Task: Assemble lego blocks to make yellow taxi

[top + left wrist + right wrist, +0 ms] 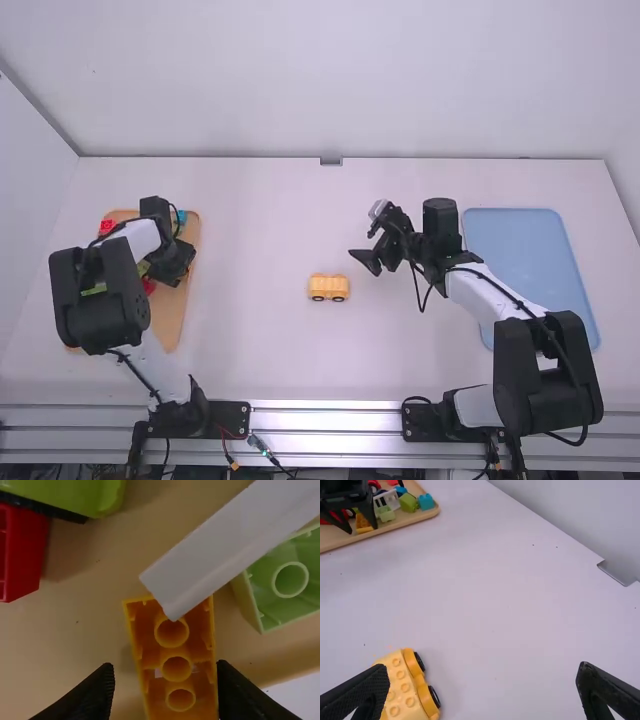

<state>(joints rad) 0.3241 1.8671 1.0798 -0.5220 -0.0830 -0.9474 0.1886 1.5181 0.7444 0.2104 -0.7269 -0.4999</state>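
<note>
1. While the wheeled yellow base [328, 288] stands on the tabletop [270, 350] between the arms, the step in hand appears to be fetching its next brick.
2. The left end effector [165, 666] is spread over the wooden tray [170, 328], its fingers on either side of an orange-yellow brick [176, 670]. A gap shows between one finger and the brick; the other is so near that contact cannot be told.
3. That brick lies hollow side up, tubes showing. A white piece [225, 545] overlaps one end of it in the left wrist view, and a pale green block [295, 587] lies just beside.
4. The right end effector [484, 672] is spread too, with nothing in its grasp, near the base.
5. The next move calls for closing squarely on the brick's long sides, then lifting clear of the white piece, which could snag or be dragged along.
6. Before it can press onto the base's studs, the brick likely needs turning over. The right arm could steady the base, since its wheels may let it roll under a push.
</note>
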